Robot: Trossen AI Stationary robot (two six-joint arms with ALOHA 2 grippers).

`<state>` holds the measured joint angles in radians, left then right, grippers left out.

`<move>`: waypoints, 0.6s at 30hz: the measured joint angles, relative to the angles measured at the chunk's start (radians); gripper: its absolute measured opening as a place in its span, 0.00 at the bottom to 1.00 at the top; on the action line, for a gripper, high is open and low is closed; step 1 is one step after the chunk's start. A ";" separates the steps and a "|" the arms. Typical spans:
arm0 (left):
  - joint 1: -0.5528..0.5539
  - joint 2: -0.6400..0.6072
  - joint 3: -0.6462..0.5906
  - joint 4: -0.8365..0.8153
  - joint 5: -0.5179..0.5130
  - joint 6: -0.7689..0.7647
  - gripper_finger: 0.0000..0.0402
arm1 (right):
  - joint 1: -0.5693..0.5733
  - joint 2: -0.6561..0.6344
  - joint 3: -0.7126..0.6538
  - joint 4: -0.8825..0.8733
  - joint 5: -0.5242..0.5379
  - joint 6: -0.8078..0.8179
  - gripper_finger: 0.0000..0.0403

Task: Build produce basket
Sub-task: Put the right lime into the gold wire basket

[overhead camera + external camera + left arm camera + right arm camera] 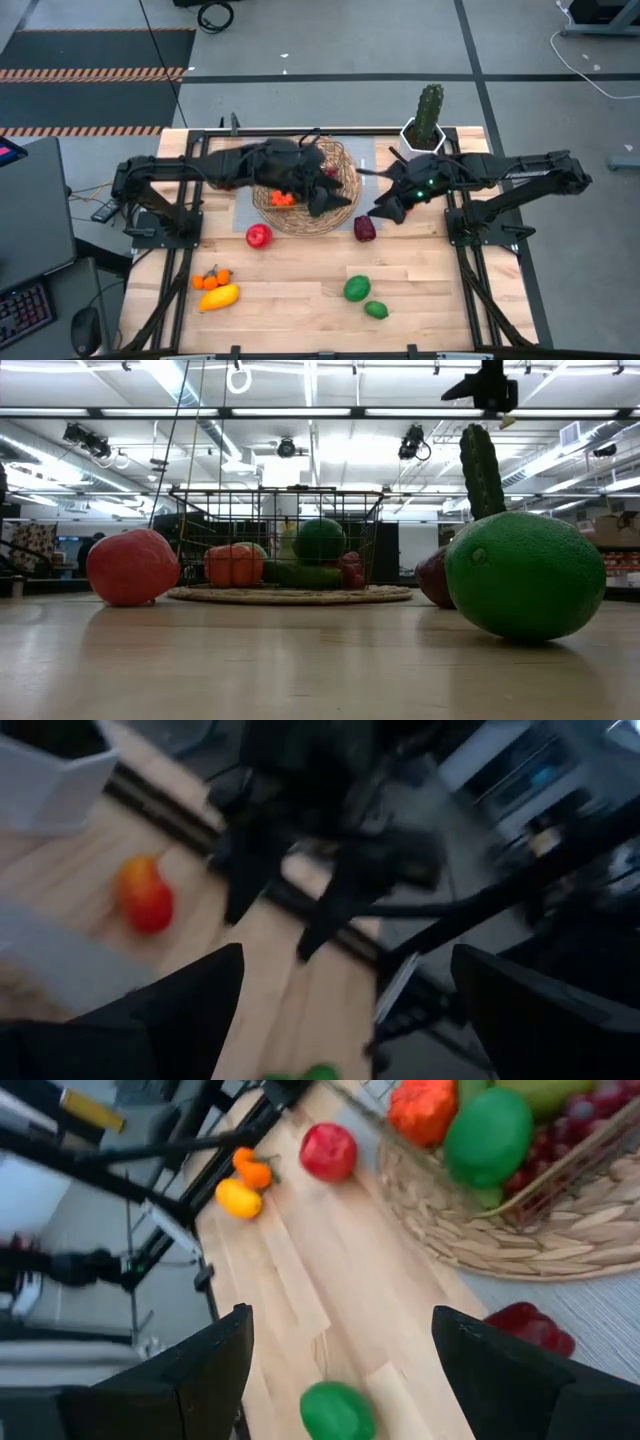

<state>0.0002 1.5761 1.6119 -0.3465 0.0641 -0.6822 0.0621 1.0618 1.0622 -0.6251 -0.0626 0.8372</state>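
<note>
Here the basket (345,190) sits at the far middle of the wooden table (300,300), on a pale grey mat (243,212). The left arm reaches over the basket, and the left gripper (322,198) hangs above its right half with its fingers spread wide and nothing between them. Inside the basket, the right wrist view shows an orange fruit (422,1108), a round green fruit (488,1135), purple grapes (590,1102) and a pale green piece at the far edge.

The right gripper (380,212) hovers just right of the basket, its fingers also spread and empty. Directly near its tips a dark red bell pepper (364,228) lies on the table, close to the basket's rim but apart from it.

A red apple (259,236) rests just left of the basket's near edge. Further toward the near left lie small oranges (213,279) and a yellow mango (219,297), touching each other. At the near right two green limes (357,289) lie side by side, well apart from the basket.

A green cactus (430,112) in a white pot (420,136) stands at the far right corner, behind the right arm.
</note>
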 joint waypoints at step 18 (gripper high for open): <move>-0.227 -0.001 0.000 0.207 -0.306 -0.124 0.91 | 0.327 0.001 -0.008 -0.140 -0.007 -0.116 0.77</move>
<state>-0.2270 1.5749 1.6119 -0.1391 -0.2424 -0.8064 0.3887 1.0626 1.0545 -0.7654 -0.0700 0.7212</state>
